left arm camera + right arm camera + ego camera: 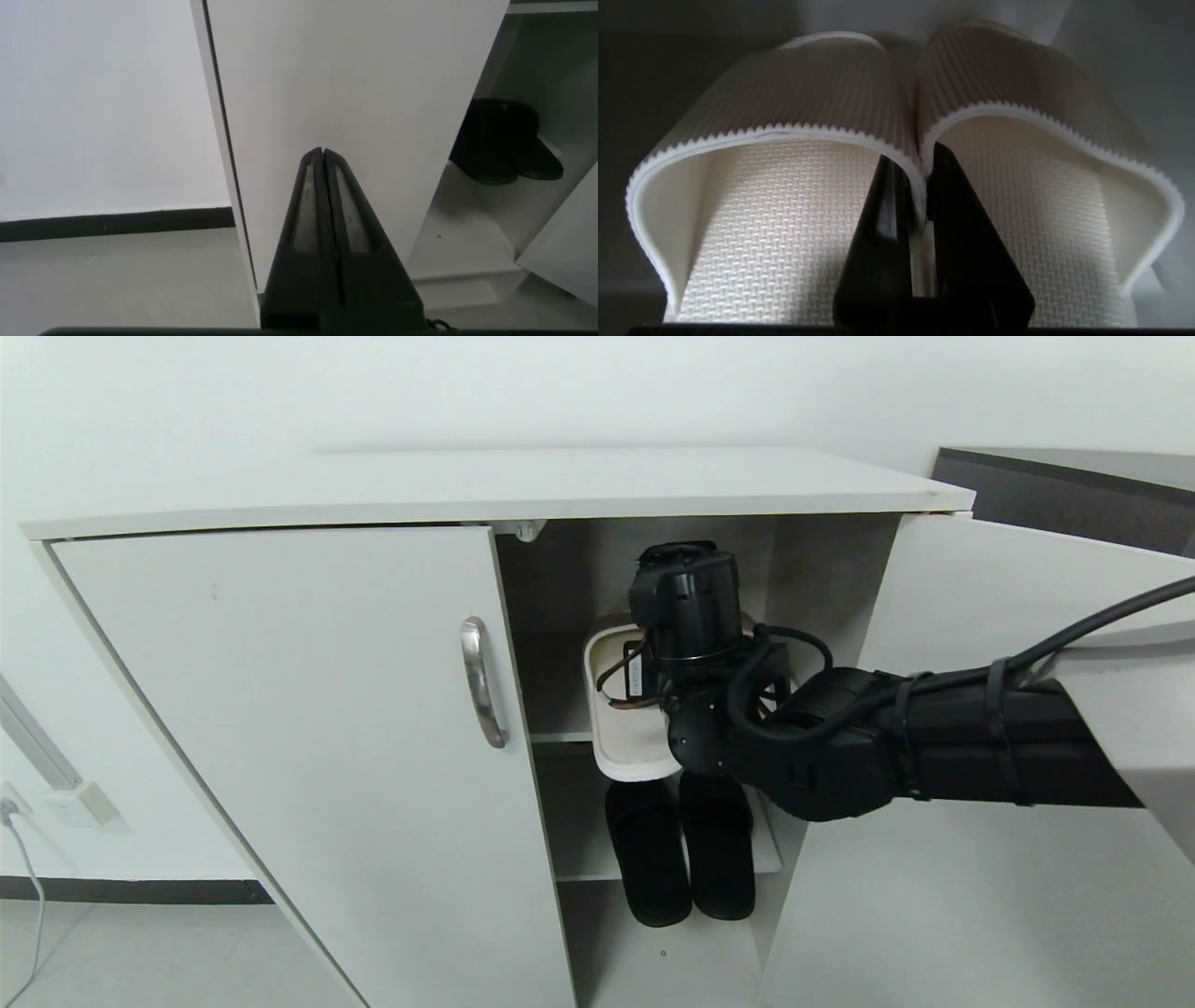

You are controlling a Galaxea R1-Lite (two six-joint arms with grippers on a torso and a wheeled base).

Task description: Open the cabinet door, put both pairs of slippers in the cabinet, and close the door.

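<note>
The cabinet [485, 485] has its right door [971, 588] swung open and its left door [280, 728] closed. My right gripper [921, 177] is inside at the upper shelf, shut on the touching inner edges of the cream-white pair of slippers [785, 205]. Under the wrist, that white pair [627, 747] overhangs the shelf's front edge. The black pair of slippers [681, 849] lies side by side on the shelf below, also black slippers [505, 140] from the left wrist. My left gripper [322, 157] is shut and empty, low in front of the closed left door [355, 84].
A metal handle [483, 681] sits on the closed left door near the opening. The open right door stands close beside my right arm. A wall socket with a cable [19, 807] is at the lower left. A dark baseboard [112, 224] runs along the floor.
</note>
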